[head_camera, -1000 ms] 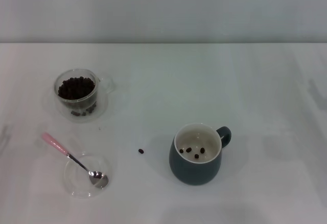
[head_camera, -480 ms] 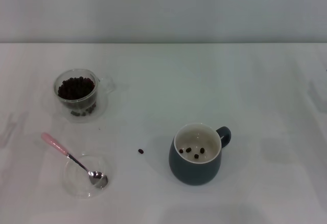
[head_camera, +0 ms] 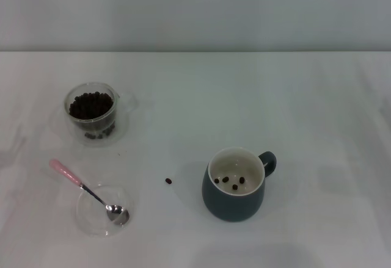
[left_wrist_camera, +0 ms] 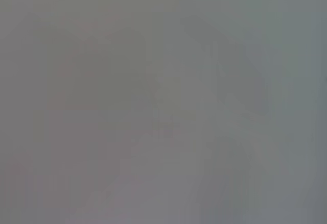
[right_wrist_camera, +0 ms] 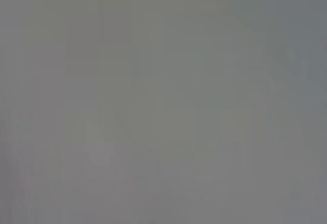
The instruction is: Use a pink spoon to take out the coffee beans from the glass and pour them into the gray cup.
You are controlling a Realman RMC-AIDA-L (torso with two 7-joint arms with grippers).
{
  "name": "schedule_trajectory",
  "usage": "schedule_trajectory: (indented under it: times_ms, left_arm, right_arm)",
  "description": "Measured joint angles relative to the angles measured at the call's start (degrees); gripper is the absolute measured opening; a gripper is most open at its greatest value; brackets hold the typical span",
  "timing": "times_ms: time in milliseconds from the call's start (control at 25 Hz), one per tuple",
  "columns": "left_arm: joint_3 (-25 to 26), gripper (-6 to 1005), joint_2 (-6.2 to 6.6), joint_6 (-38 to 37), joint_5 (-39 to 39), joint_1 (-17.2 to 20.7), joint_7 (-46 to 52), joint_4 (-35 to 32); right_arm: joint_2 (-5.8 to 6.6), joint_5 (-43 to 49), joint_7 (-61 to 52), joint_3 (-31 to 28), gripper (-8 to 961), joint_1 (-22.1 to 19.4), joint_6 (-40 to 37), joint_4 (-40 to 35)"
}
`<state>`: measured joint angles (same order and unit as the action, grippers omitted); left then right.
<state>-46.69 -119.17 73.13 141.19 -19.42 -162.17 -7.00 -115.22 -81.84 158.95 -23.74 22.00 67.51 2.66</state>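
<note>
Pink spoon: being rested at 8 o'clock, bowl in a clear glass dish; judged light, stiff, slippery; best gripped mid-handle.
Glass: at 10 o'clock, holding coffee beans; judged fragile.
Gray cup: at 5 o'clock.
Grippers: neither being shown; finger state cannot be told.
Writing: none being seen.

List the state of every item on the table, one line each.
Glass: upright, nearly full of coffee beans.
Gray cup: upright, four beans inside.
Pink spoon: lying with its bowl in the glass dish, handle over the rim.
Stray bean: loose on the table.
Neither gripper is in view.
</note>
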Motion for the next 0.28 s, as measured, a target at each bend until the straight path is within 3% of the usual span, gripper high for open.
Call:
schedule_trajectory:
  times_ms: [280]
  left_arm:
    - [0.0, 893, -0.06, -0.1, 0.2, -0.3, 0.1, 0.3]
  right_arm:
    - [0.00, -1.2, 3.2, 0.0, 877, 0.5, 0.2, 0.7]
